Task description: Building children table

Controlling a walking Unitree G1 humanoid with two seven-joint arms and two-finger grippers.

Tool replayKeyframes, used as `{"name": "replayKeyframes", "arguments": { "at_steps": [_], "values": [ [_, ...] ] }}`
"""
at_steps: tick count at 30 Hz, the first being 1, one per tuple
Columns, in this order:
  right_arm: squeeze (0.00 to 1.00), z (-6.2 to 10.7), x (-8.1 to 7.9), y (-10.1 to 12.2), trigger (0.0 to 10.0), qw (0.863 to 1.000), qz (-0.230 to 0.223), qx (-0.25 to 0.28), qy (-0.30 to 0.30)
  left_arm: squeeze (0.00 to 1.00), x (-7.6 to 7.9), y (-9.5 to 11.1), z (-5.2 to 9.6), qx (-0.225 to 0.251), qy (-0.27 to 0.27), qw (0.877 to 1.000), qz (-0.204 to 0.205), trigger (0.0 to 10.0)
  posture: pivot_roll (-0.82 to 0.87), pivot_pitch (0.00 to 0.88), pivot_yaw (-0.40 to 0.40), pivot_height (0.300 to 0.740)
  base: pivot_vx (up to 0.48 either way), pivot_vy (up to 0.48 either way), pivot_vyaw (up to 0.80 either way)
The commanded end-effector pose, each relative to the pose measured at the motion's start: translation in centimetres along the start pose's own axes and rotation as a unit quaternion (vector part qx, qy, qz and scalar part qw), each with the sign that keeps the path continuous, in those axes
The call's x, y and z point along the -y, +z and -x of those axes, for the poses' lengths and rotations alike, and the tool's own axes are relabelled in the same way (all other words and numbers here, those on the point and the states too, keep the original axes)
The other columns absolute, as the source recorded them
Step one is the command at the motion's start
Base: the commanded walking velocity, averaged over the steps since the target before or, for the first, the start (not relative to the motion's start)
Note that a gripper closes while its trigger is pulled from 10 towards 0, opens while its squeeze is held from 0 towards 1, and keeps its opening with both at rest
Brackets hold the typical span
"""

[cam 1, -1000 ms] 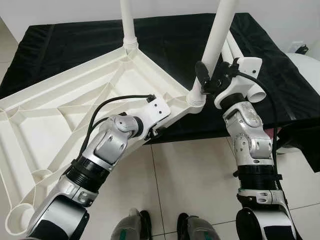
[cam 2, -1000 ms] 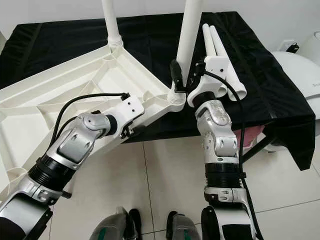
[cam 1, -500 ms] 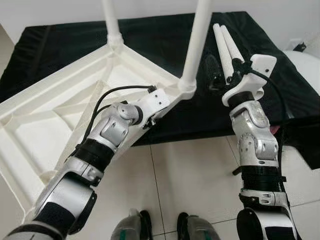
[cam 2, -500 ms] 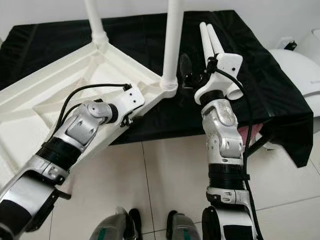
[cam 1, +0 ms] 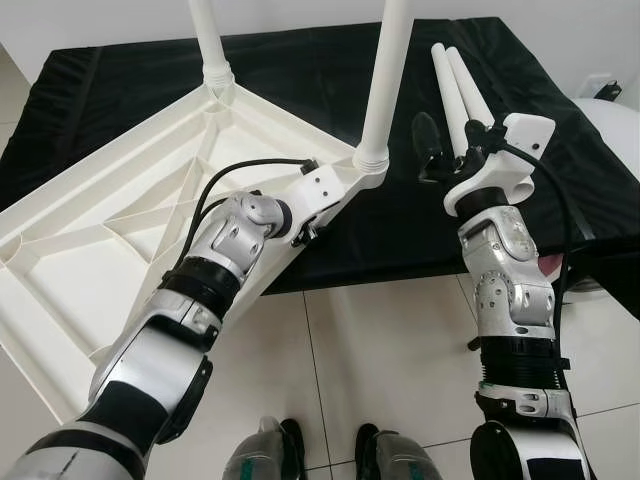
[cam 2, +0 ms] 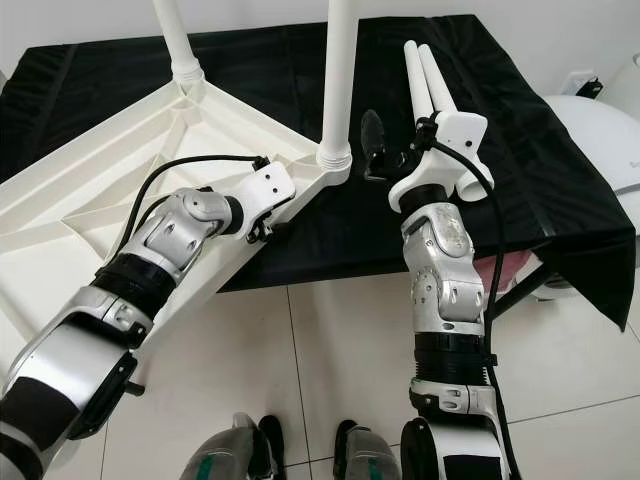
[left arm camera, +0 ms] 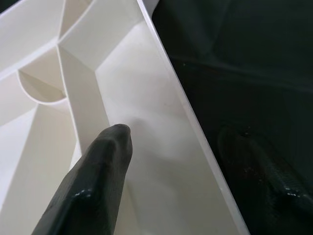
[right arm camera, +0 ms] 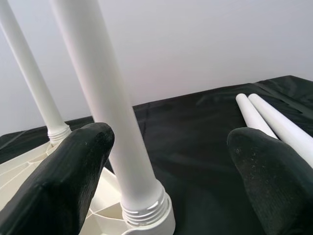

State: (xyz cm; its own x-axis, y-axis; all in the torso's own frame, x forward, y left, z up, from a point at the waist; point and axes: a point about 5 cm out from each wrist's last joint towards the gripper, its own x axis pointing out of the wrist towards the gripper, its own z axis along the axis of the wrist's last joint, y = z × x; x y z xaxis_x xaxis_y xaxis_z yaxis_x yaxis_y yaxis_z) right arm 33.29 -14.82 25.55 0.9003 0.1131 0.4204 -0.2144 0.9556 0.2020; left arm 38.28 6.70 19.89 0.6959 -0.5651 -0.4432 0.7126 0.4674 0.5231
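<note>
The white tabletop (cam 1: 120, 230) lay upside down, half on the black cloth (cam 1: 300, 70), two legs (cam 1: 385, 80) standing in its corners. The left gripper (left arm camera: 171, 161) pinched its rim – one finger each side. The right gripper (right arm camera: 171, 166) hung spread wide beside the near leg, two loose legs (cam 1: 455, 90) just behind.

Your left gripper (left arm camera: 166, 161): arm reaching forward, fingers straddling an edge. Your right gripper (right arm camera: 166, 161): forearm reaching forward, fingers spread wide, holding nothing.
</note>
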Motion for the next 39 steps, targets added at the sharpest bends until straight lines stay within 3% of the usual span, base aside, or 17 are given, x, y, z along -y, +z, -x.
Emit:
{"name": "replayKeyframes", "arguments": {
  "at_steps": [1, 3, 4, 5, 6, 7, 8, 9, 10, 11, 15, 21, 29, 32, 36, 39],
  "values": [
    [0.00, 0.2, -0.1, 0.1, 10.0, 1.000, -0.004, 0.005, 0.002, 0.00, -1.4, 0.1, 0.1, 0.005, 0.130, 0.991, 0.011, 10.0, -0.11, 0.144, 0.052, 0.740, 0.000, 0.000, 0.00],
    [0.00, 0.2, -0.1, 0.1, 10.0, 1.000, -0.003, 0.006, 0.001, 0.00, -0.9, 0.2, 0.1, 0.012, 0.110, 0.993, 0.027, 10.0, -0.11, 0.144, 0.054, 0.740, 0.000, 0.000, 0.00],
    [0.00, 0.3, 0.0, 0.1, 10.0, 1.000, -0.003, 0.005, 0.001, 0.00, -0.6, 0.3, 0.1, 0.015, 0.095, 0.995, 0.033, 4.7, -0.11, 0.144, 0.054, 0.740, 0.000, 0.000, 0.00],
    [0.00, 0.3, 0.0, 0.1, 10.0, 1.000, -0.003, 0.005, 0.000, 0.00, -0.4, 0.4, 0.1, 0.020, 0.088, 0.995, 0.036, 1.1, -0.11, 0.143, 0.055, 0.740, 0.000, 0.000, 0.00],
    [0.00, 0.3, 0.0, 0.1, 10.0, 1.000, -0.003, 0.005, 0.000, 0.00, -0.4, 0.4, 0.1, 0.020, 0.088, 0.995, 0.036, 1.1, -0.11, 0.143, 0.055, 0.740, 0.000, 0.000, 0.00],
    [0.00, 0.3, -0.1, 0.1, 10.0, 1.000, -0.003, 0.004, 0.001, 0.00, -0.3, 0.5, 0.0, 0.019, 0.084, 0.996, 0.033, 0.0, -0.11, 0.143, 0.055, 0.740, 0.000, 0.000, 0.00],
    [0.00, 0.3, -0.1, 0.1, 10.0, 1.000, -0.003, 0.004, 0.001, 0.00, -0.3, 0.5, 0.0, 0.019, 0.084, 0.996, 0.033, 0.0, -0.11, 0.143, 0.055, 0.740, 0.000, 0.000, 0.00],
    [0.00, 0.3, -0.1, 0.0, 10.0, 1.000, -0.004, 0.004, 0.001, 0.00, -0.3, 0.5, 0.0, 0.019, 0.084, 0.996, 0.029, 5.1, -0.11, 0.142, 0.056, 0.740, 0.000, 0.000, 0.00],
    [0.00, 0.4, -0.2, 0.0, 10.0, 1.000, -0.005, 0.004, 0.001, 0.00, -0.4, 0.5, -0.1, 0.018, 0.085, 0.996, 0.027, 5.1, -0.11, 0.140, 0.056, 0.740, 0.000, 0.000, 0.00],
    [0.00, 0.4, -0.2, 0.0, 10.0, 1.000, -0.006, 0.004, 0.002, 0.00, -0.4, 0.6, -0.2, 0.016, 0.084, 0.996, 0.024, 10.0, -0.11, 0.141, 0.058, 0.740, 0.000, 0.000, 0.00],
    [0.00, 0.4, -0.3, 0.0, 10.0, 1.000, -0.008, 0.005, 0.001, 0.00, -0.6, 0.8, -0.5, 0.016, 0.090, 0.995, 0.026, 10.0, -0.11, 0.142, 0.061, 0.740, 0.000, 0.000, 0.00],
    [0.00, 0.5, 0.0, 0.1, 10.0, 1.000, -0.006, 0.007, -0.004, 0.00, -1.1, 2.0, -0.2, 0.053, 0.090, 0.993, 0.048, 10.0, -0.11, 0.147, 0.064, 0.740, 0.000, 0.000, 0.00],
    [0.00, 0.5, 0.0, 0.2, 10.0, 1.000, -0.006, 0.007, -0.008, 0.00, -0.6, 1.3, -0.2, 0.017, 0.073, 0.997, 0.027, 10.0, -0.11, 0.158, 0.069, 0.740, 0.000, 0.000, 0.00],
    [0.00, 0.5, 0.0, 0.2, 10.0, 1.000, -0.007, 0.008, -0.008, 0.00, -0.8, 1.4, -0.1, 0.023, 0.068, 0.997, 0.029, 10.0, -0.11, 0.159, 0.070, 0.740, 0.000, 0.000, 0.00],
    [0.00, 0.6, 0.1, 0.2, 10.0, 1.000, -0.006, 0.009, -0.010, 0.00, -1.3, 1.8, 0.6, 0.041, 0.056, 0.997, 0.035, 10.0, -0.11, 0.161, 0.073, 0.740, 0.000, 0.000, 0.00],
    [0.00, 0.7, 0.2, 0.2, 10.0, 1.000, -0.006, 0.008, -0.013, 0.00, -2.6, 2.2, 2.4, 0.068, 0.034, 0.996, 0.052, 10.0, -0.11, 0.165, 0.074, 0.740, 0.000, 0.000, 0.00]
  ]
}}
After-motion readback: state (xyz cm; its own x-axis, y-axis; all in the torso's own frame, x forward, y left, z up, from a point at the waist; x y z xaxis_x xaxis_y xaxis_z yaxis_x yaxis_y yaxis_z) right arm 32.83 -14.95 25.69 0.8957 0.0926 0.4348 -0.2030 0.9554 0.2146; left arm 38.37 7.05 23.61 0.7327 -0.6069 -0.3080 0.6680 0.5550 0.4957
